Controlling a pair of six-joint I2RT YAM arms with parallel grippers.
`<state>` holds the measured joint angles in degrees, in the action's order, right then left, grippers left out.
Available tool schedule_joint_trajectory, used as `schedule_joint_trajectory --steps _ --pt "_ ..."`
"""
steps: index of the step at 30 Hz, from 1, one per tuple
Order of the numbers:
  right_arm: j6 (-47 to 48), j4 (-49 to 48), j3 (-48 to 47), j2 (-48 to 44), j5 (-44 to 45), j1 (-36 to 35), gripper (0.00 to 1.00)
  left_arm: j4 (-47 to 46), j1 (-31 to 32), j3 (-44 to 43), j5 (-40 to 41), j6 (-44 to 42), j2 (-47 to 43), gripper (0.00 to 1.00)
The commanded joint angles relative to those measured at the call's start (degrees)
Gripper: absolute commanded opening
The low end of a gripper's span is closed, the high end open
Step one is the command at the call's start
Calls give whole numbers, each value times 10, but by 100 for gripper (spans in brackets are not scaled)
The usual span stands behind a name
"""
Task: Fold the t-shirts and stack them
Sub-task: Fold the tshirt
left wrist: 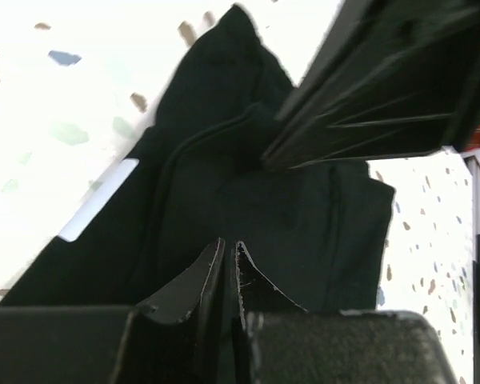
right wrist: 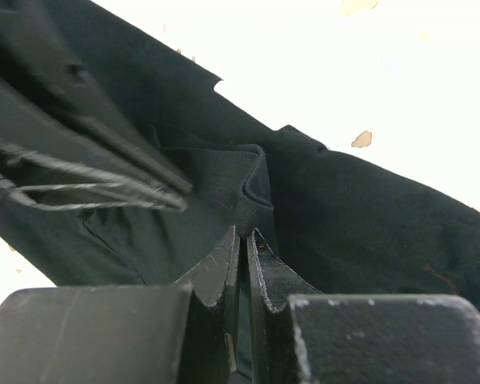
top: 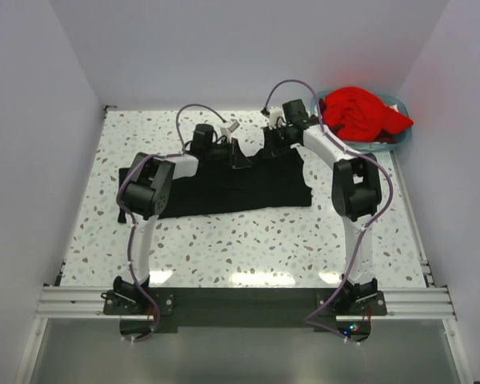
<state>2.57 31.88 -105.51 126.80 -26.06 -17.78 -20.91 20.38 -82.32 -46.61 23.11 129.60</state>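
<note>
The black t-shirt (top: 224, 192) lies spread across the middle of the speckled table. Its far edge is pulled up into two small peaks. My left gripper (top: 238, 158) is shut near the left peak; in the left wrist view the gripper (left wrist: 230, 244) is shut above black cloth (left wrist: 304, 232). My right gripper (top: 274, 138) is shut on the right peak, and in the right wrist view the gripper (right wrist: 244, 232) holds a thin fold of the shirt (right wrist: 368, 224). The red t-shirt (top: 356, 112) is bunched in the basket at the back right.
The light blue basket (top: 390, 144) stands at the table's far right corner, close to the right arm's elbow. White walls enclose the table on three sides. The two grippers are close together, each showing in the other's wrist view.
</note>
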Motion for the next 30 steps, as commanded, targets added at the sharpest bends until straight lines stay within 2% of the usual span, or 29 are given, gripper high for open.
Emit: schedule_joint_trajectory --steps 1,8,17,20,21,24,28,30 --pt "-5 -25 -23 -12 -1 1 6 38 0 -38 18 -31 21 12" --pt "-9 -21 -15 -16 -18 1 6 77 -5 -77 77 -30 53 10" --pt "-18 -14 24 -31 -63 -12 6 92 -13 -81 107 -12 58 12" --pt "-17 -7 43 -35 -68 -19 5 85 -16 -75 99 -7 49 19" --pt "-16 -7 48 -37 -67 -22 5 84 -20 -73 99 -6 45 26" --pt "-17 -7 63 -36 -65 -29 7 66 -32 -52 85 6 13 37" --pt "-18 -13 66 -20 -54 -34 9 59 -50 -17 76 -10 -66 41" --pt "-19 -14 63 -13 -49 -35 15 81 -60 0 79 -32 -90 43"
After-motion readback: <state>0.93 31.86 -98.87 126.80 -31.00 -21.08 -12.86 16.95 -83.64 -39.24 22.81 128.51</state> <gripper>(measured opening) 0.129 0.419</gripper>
